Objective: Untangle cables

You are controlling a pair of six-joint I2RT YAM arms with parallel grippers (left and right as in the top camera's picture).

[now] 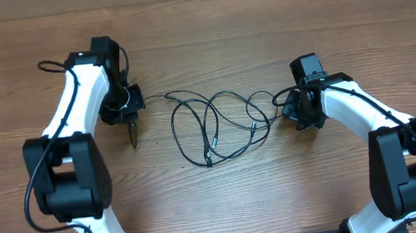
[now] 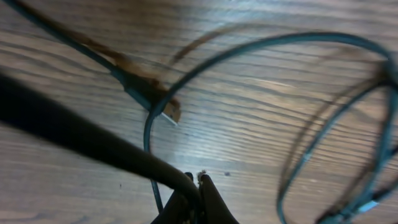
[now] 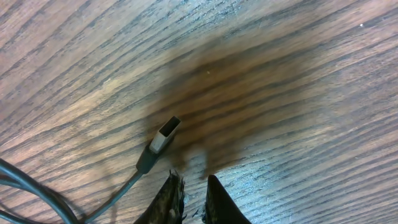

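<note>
We're seeing the cables point(image 1: 209, 128) lying on the table point(image 1: 224, 207), sitting between left gripper point(image 1: 133, 141) and right gripper point(image 1: 282, 106).

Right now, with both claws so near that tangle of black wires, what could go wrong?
The right gripper has its jaws barely apart, with a USB plug lying free just ahead of them. Moving in, it might push the plug away rather than catch it.
The left gripper is shut beside a cable. If it drags that, the crossed cable loops mid-table could pull tighter.
</note>
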